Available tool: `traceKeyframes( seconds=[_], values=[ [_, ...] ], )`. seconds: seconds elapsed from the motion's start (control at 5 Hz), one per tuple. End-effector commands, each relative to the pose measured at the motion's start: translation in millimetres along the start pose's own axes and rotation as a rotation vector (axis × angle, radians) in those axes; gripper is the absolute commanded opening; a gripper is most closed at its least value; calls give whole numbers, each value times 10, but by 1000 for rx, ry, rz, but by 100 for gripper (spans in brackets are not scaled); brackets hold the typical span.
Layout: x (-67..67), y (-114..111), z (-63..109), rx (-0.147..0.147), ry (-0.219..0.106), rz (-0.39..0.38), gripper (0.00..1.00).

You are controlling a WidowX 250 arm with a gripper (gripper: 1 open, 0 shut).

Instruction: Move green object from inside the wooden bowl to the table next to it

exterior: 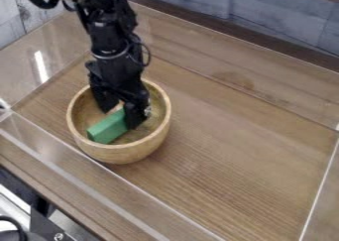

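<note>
The wooden bowl [119, 131] sits on the brown wood-grain worktop [245, 136], toward the left side and near the front clear plastic wall [159, 200]. Inside the bowl the green object [107, 127] lies tilted, its lower end toward the bowl's front-left rim and its upper end under the arm. The black gripper [122, 108] points straight down into the bowl with its jaws spread wide, straddling the bar's upper end; it has not closed on anything.
</note>
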State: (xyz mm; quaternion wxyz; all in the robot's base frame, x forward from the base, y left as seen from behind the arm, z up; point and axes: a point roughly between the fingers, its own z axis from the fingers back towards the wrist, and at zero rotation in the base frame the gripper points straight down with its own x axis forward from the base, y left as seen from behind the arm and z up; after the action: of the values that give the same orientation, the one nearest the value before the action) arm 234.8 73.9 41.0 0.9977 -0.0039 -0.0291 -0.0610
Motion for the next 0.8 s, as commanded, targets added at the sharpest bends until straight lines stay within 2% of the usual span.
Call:
traceKeyframes(
  seconds=[0.0,0.4,0.6],
  values=[
    [102,93,158,26,-53,-15,100],
    [202,122,-49,26,-51,-12,100],
    [248,113,-128,29,-46,73,100]
  ],
)
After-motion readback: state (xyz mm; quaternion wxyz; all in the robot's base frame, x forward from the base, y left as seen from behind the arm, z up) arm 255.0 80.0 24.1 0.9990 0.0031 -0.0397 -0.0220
